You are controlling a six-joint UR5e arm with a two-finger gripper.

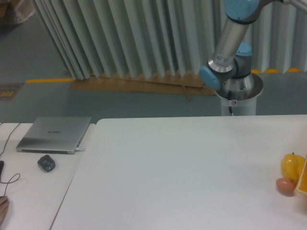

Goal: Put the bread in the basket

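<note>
The bread is out of view. My gripper is also out of view: only the arm's base [238,91] and its grey upright link [229,40] show behind the table's far edge, leaning up toward the top right. A thin yellow-orange sliver [303,181] sits at the right border of the frame, and I cannot tell whether it is the basket.
A round yellow fruit [291,165] and a small pinkish-brown fruit [285,186] lie at the white table's [182,172] right edge. On the lower side table to the left sit a closed laptop [54,134], a dark mouse [46,163] and a cable.
</note>
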